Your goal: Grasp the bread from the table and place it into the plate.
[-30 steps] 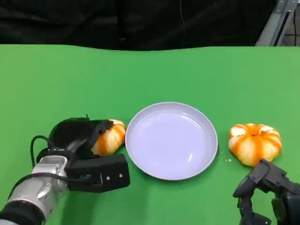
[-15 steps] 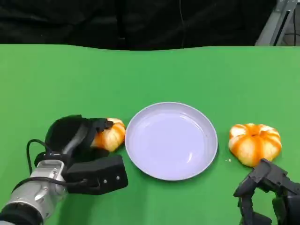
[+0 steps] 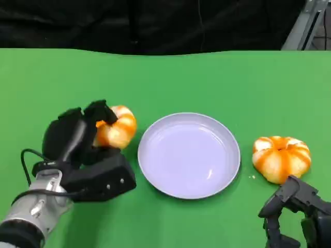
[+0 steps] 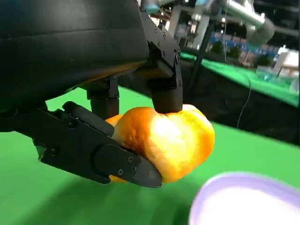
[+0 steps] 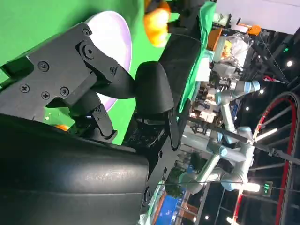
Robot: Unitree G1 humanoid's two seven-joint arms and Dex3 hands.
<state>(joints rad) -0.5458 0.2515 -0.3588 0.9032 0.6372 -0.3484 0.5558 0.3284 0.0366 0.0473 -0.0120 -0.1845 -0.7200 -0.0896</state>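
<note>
I see left hand (image 3: 85, 144) clamped on bread (image 3: 115, 127), left of centre, beside empty plate (image 3: 189, 155). Right hand (image 3: 292, 214) lower right, fingers shut, holding nothing.

**No readable text in any view**

No word, label, brand or number can be read in these pictures. In the right wrist view, a small green lit sign (image 5: 267, 188) hangs far in the background, but its characters are too small and blurred to make out.
</note>
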